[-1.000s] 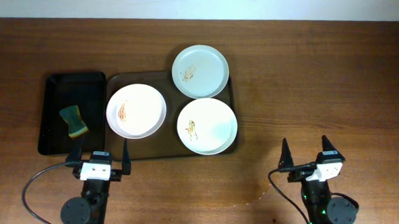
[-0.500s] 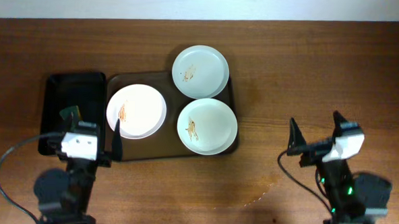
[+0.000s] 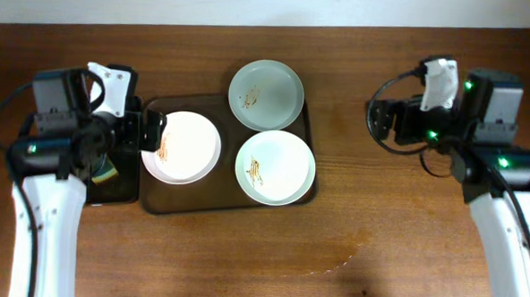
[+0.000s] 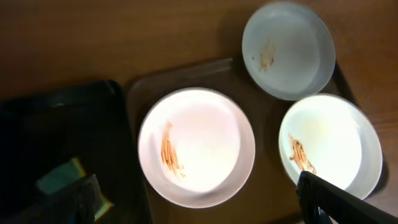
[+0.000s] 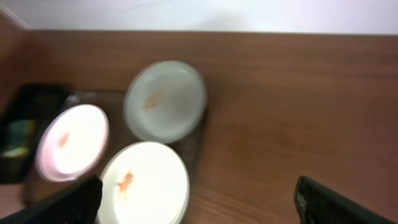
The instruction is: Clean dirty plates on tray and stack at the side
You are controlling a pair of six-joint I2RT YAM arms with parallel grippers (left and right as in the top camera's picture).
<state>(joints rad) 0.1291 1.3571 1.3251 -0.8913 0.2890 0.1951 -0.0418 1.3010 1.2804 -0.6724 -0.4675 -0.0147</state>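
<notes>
- Three round white shallow plates (image 3: 180, 146), each with an orange-brown smear, lie on the large translucent brown-grey tray (image 3: 218, 206); the rear one overhangs its far rim
- Left gripper (image 3: 149, 131): fingers spread wide, empty, between the small black tray (image 4: 62, 118) and the left plate
- Right gripper (image 3: 379, 125): fingers apart, empty, well clear
- Probable step: fetch the green-and-yellow sponge (image 4: 61, 178); descend squarely, avoid the rim
</notes>
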